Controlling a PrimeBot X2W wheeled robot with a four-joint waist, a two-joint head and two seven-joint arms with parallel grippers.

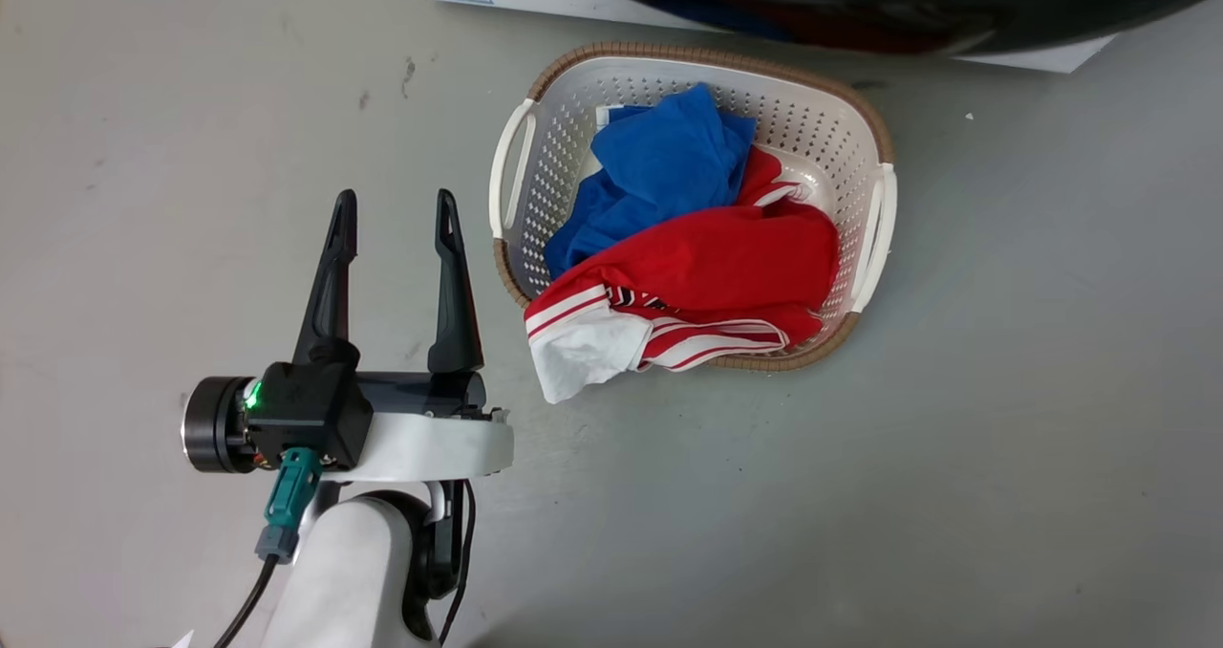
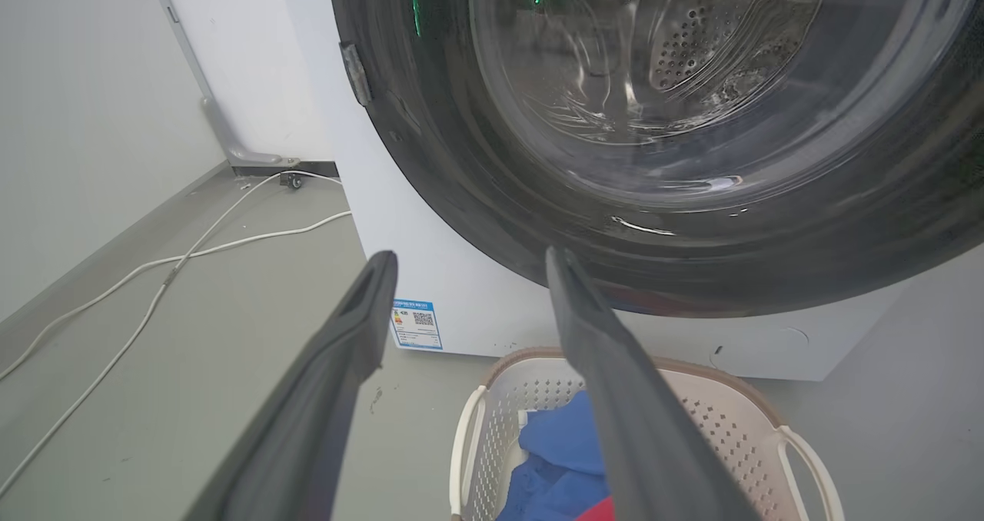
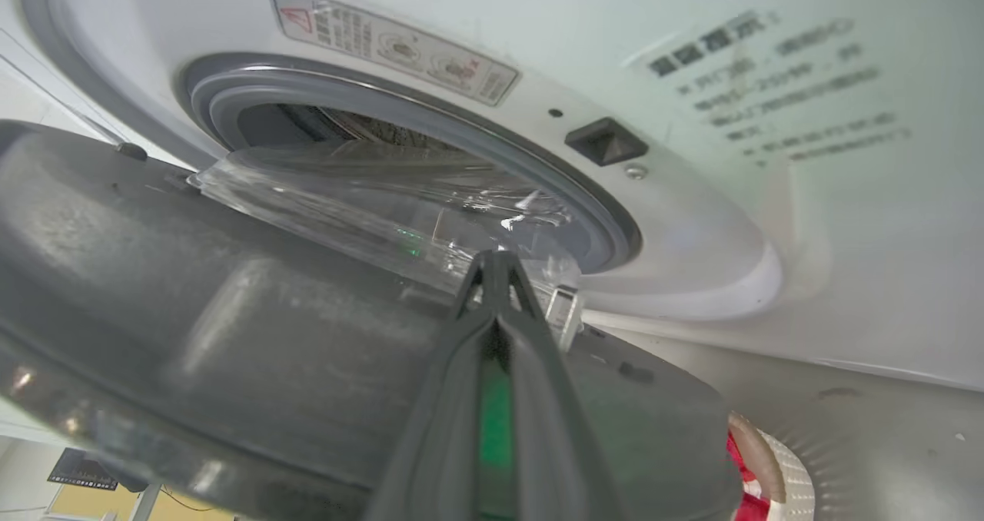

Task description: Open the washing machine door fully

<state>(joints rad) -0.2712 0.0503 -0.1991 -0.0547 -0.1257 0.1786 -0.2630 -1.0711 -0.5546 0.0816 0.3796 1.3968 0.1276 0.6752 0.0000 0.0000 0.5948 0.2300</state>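
Right hand [image 3: 496, 266] pinched over round dark door [image 3: 231, 336]

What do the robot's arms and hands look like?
The left gripper has two long, pointy black fingers on a boxy black base with a tiny green light. A teal plug with a black cable sits at its wrist, and its forearm is smooth white. The right gripper has dark grey fingers with a green glow between.

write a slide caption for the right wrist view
Right gripper, fingers shut, at the inner face of the partly open washing machine door; grey rubber ring and white machine front beyond.
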